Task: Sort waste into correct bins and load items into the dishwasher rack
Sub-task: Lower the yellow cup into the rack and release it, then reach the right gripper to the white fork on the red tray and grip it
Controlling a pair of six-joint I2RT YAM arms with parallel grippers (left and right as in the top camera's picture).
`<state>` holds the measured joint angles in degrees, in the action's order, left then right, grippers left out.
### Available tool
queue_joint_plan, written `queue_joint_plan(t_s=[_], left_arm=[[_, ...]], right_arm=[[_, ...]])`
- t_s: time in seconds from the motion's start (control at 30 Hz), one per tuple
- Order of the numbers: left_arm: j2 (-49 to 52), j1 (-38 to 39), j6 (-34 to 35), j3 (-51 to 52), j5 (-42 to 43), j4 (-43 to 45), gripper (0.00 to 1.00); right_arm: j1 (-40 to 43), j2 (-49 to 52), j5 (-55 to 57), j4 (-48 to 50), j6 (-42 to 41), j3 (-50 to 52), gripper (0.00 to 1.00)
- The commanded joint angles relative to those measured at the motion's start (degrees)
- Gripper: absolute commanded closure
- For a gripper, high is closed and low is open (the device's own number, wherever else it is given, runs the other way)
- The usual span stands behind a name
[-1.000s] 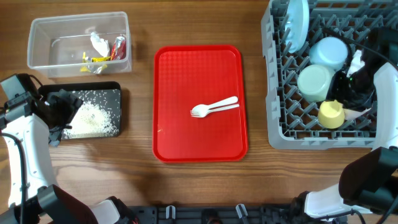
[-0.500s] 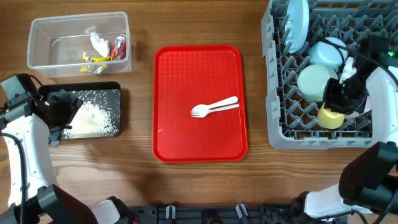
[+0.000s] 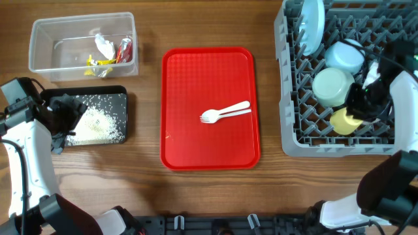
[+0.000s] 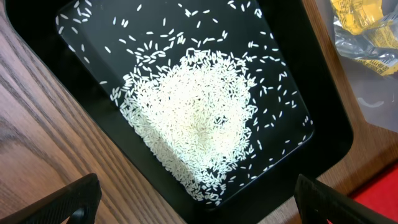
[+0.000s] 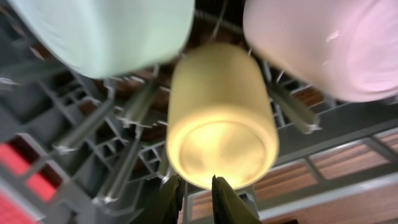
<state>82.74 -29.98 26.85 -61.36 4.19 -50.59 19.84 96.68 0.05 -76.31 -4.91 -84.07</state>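
Observation:
My right gripper (image 3: 367, 103) is over the grey dishwasher rack (image 3: 287, 98). In the right wrist view its fingers (image 5: 194, 190) are part open at the rim of the small yellow cup (image 5: 217, 118), which lies tilted among the pegs (image 3: 343, 121). A mint bowl (image 3: 332, 86), a pale bowl (image 3: 346, 55) and the blue plate (image 3: 312, 26) stand in the rack. The white fork and spoon (image 3: 225, 112) lie on the red tray (image 3: 209, 143). My left gripper (image 3: 65, 117) hangs open and empty (image 4: 199, 208) over the black tray (image 3: 121, 94) of rice (image 4: 193, 112).
The clear tub (image 3: 46, 39) at the back left holds tissue (image 3: 103, 46), a red wrapper (image 3: 125, 49) and a yellow wrapper (image 3: 98, 62). The black tray sits just in front of it. The rack fills the right side.
My right gripper has moved down and toward the front over the yellow cup and partly closed near its rim; the cup has tipped and shifted slightly left. The left arm has not moved.

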Motion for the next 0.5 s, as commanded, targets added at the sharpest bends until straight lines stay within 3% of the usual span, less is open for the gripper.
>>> queue_joint_plan(t_s=[0.0,0.17,0.33,0.47], left_arm=[[0.48,-0.13,-0.94,-0.35,-0.13,-0.07,0.00],[0.48,-0.13,-0.90,-0.35,-0.13,-0.07,0.00],[0.48,-0.13,-0.92,-0.35,-0.13,-0.09,0.00],[0.48,-0.13,-0.92,-0.35,-0.13,-0.28,0.00]], right_arm=[[0.11,-7.06,-6.49,-0.48,2.03,-7.61,0.79],[-4.94,-13.11,-19.96,2.38,7.48,-11.19,0.68],[-18.75,-13.00,-19.30,7.41,7.76,-11.17,0.44],[-30.88,-8.22,-13.07,10.69,6.49,-11.17,0.36]])
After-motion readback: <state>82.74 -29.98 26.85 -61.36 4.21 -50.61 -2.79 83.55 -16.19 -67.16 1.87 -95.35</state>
